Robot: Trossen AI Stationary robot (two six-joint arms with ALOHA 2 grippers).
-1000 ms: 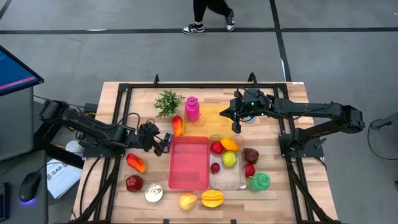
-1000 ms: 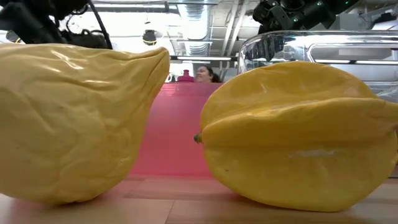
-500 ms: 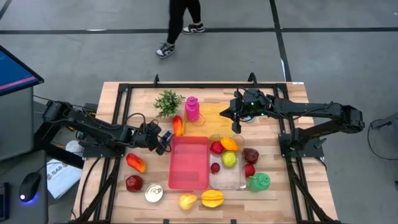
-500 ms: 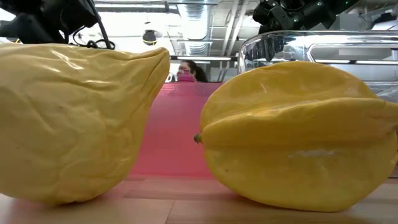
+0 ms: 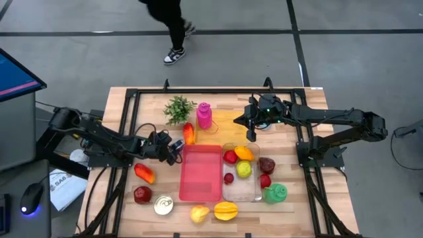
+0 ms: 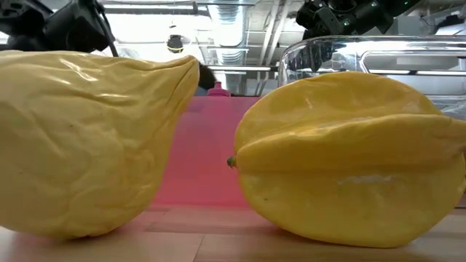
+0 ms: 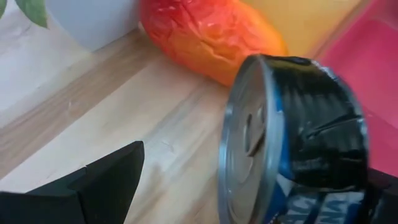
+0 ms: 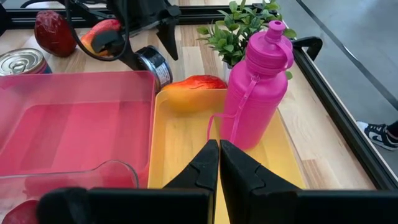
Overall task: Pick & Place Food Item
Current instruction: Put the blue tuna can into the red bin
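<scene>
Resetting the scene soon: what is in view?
pink bin: 1, pink, centre
tub: 1, clear, right of bin, holding four fruits
yellow tray: 1, yellow, behind bin
bottle: 1, pink, on tray
plant: 1, green, back
mango: 1, orange-red, at tray's edge
can: 1, black-blue, between left jaws
tin: 1, silver, front left
starfruit: 1, yellow, front
lemon: 1, yellow, beside starfruit
pepper: 1, green, right of tub
maroon fruit: 1, maroon, right of tub
red fruit: 1, red, between those
red-orange fruit: 1, red-orange, left of bin
apple: 1, dark red, beside tin
person: 1, dark clothes, beyond table
left gripper: 1, dark, open around can
right gripper: 1, dark, shut, over tray
</scene>
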